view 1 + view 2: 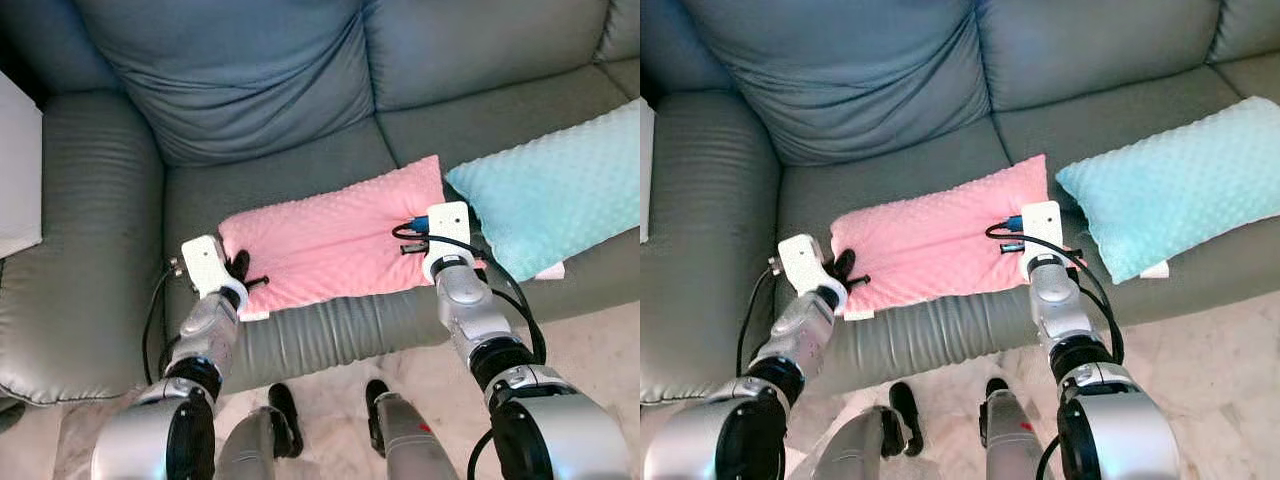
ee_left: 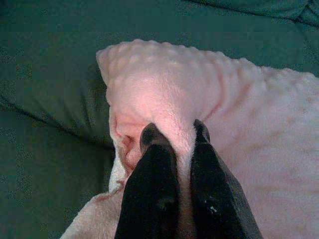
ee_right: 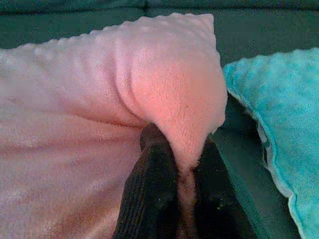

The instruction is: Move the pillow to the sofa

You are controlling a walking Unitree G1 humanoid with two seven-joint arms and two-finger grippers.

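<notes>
Nearest the camera, robot's feet on pale floor at sofa front. Above these, left gripper clamped on near left edge of pink pillow, fabric pinched between black fingers. Right gripper likewise pinching pillow's right end, a fold caught between its fingers. Pillow flat on grey sofa seat, near front edge. Beside it to the right, teal pillow, close alongside, contact not discernible. Beyond, seat back cushions.
</notes>
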